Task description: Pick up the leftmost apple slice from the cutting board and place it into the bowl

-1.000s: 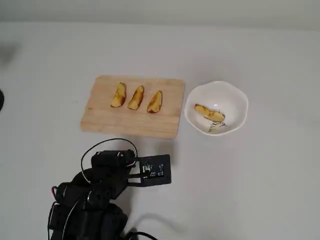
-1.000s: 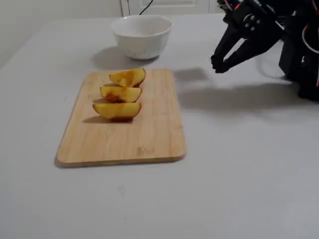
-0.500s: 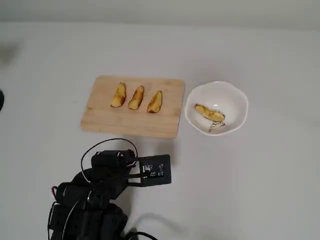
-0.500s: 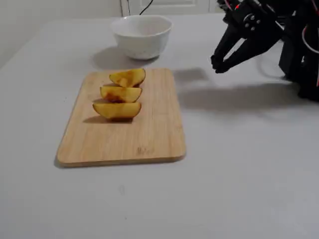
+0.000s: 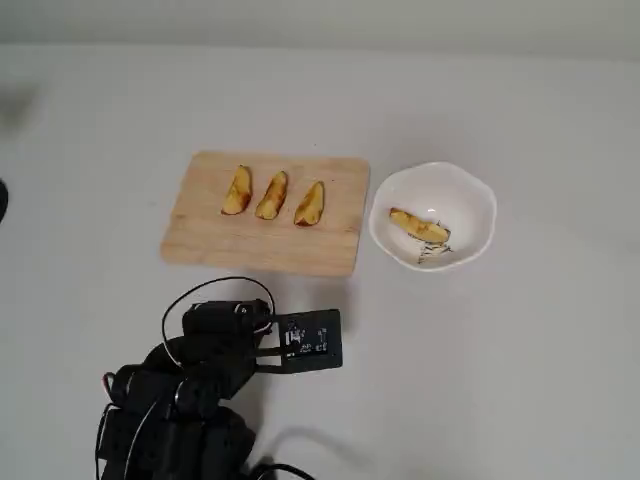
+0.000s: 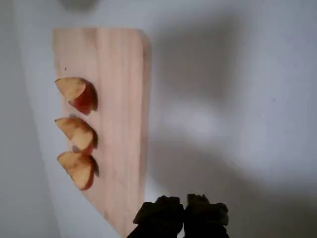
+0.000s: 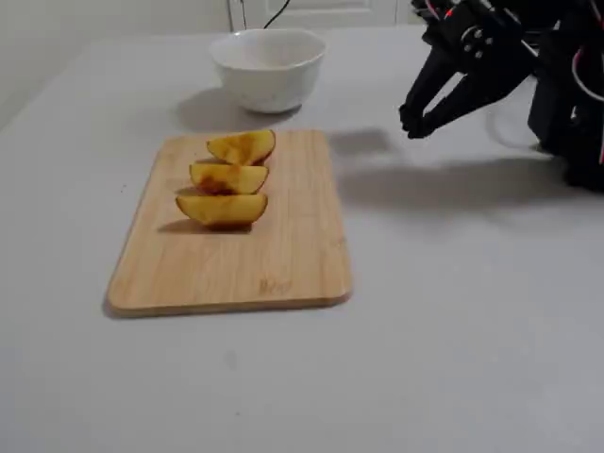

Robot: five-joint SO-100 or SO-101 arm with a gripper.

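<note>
Three apple slices lie in a row on the cutting board. The leftmost apple slice is the nearest one in the fixed view and the lowest one in the wrist view. A fourth slice lies in the white bowl. The bowl also shows in the fixed view, behind the board. My gripper is shut and empty. It hovers off the board's long edge in the fixed view and the wrist view.
The arm's black body and cables fill the overhead view's lower left. The board and bowl stand on a plain white table.
</note>
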